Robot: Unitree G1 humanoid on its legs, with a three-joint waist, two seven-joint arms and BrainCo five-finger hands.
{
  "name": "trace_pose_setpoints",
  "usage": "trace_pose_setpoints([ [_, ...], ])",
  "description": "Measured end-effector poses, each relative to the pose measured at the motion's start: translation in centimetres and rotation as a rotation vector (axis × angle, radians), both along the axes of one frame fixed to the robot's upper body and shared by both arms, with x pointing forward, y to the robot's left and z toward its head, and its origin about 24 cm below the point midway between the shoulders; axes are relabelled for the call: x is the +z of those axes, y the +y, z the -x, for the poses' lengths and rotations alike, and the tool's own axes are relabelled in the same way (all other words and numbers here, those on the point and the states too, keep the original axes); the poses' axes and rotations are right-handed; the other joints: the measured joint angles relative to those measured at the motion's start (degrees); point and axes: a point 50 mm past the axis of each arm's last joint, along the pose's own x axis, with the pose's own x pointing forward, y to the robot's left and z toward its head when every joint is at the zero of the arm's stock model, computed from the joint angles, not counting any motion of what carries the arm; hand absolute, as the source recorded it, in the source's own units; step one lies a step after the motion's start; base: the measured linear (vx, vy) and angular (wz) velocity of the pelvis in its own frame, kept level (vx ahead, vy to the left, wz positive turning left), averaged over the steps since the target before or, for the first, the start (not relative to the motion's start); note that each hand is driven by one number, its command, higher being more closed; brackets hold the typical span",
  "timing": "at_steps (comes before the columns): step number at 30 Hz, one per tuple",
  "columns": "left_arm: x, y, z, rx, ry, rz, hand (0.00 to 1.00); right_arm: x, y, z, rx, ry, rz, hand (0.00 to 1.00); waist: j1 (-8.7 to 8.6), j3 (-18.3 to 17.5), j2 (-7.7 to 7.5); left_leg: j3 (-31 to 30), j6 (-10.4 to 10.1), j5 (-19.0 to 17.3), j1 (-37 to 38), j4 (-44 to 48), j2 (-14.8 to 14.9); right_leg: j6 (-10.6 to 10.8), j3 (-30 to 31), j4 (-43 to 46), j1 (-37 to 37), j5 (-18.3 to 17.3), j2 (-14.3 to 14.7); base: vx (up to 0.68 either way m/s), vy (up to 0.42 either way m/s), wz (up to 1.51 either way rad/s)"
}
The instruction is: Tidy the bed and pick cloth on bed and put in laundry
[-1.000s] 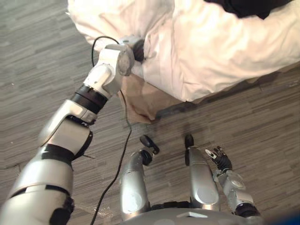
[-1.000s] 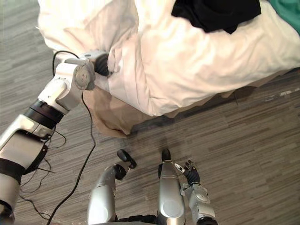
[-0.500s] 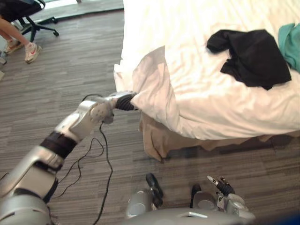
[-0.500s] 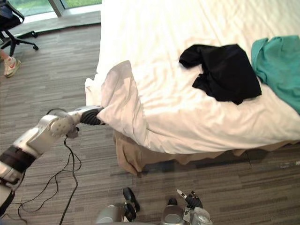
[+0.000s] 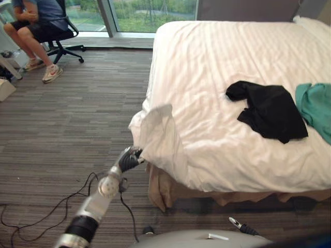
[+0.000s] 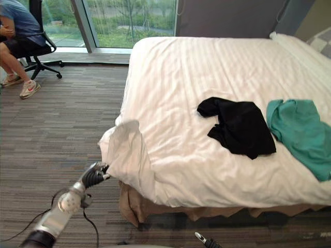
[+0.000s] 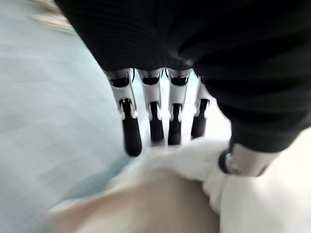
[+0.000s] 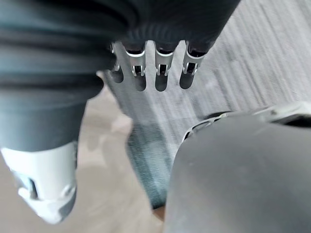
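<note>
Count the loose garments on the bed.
2: a black garment near the bed's middle, and a teal garment beside it toward the right edge. The left hand is letting go of the white sheet's corner; anything under it would be hidden.

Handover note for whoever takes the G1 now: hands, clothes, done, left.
Left hand is letting go of a corner of the white sheet at the near left edge of the bed.
Right hand hangs low, relaxed, empty.
Black garment and teal garment lie side by side on the bed, untouched.
Done: no garment picked up; the sheet corner is rumpled.
Left: smooth the sheet, pick up both garments, put them in the laundry.
</note>
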Motion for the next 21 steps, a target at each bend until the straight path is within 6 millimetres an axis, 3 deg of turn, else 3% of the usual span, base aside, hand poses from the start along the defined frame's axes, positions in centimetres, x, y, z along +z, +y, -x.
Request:
trace_pose_setpoints([
  [1,-1.7,0.4,2.0,0.105,0.077,-0.009,0.00,-0.2,0.9,0.4,-0.012,0.012,-0.025,0.00,0.52,0.1,-1.44,-0.5,-2.5,-1.8,0.3,0.0,-0.2,1.3,-0.1,-1.9,0.7,2.1,-1.4,0.09,-0.193,0.26],
  [3,-4.0,-0.3,5.4,0.231,0.182,0.019,0.00,-0.3,0.8,1.0,-0.024,0.032,-0.026,0.00,1.34,-0.1,-1.25,-0.5,-2.8,-1.3,1.0,0.0,-0.1,0.9,-0.9,-2.4,1.7,1.1,-1.1,0.06,-0.173,0.15],
  [5,-6.1,-2.0,9.9,0.394,0.312,0.052,0.00,-0.2,-0.2,0.9,-0.026,0.024,-0.003,0.00,1.68,-0.4,0.92,-0.4,-2.9,-0.9,1.8,0.0,-0.2,1.0,-1.8,-2.4,2.7,1.0,-1.2,-0.01,-0.074,0.12],
  [10,-7.4,-1.7,14.6,0.760,0.438,0.143,0.00,0.0,-1.0,0.8,-0.036,0.007,0.005,0.00,2.53,-0.9,2.35,-0.5,-3.0,-0.9,1.8,-0.3,-0.4,1.5,-2.4,-2.4,3.0,0.6,-1.4,-0.04,-0.012,0.07],
  [16,-8.4,-3.0,17.5,0.738,0.604,0.258,0.00,-0.1,-0.5,0.8,-0.037,0.006,-0.007,0.00,3.07,-0.8,1.41,-0.4,-2.9,-0.9,2.1,-0.5,-2.1,2.4,-3.2,-1.6,2.8,-1.1,-3.5,-0.09,0.021,0.00],
  [21,-8.5,-3.0,17.3,0.705,0.591,0.311,0.00,-0.3,-0.2,1.2,-0.050,0.026,-0.010,0.00,3.20,-0.9,0.72,-0.3,-3.0,-1.3,2.4,-0.5,-2.6,3.3,-2.7,-1.3,2.8,-1.3,-4.0,-0.07,0.042,-0.03],
])
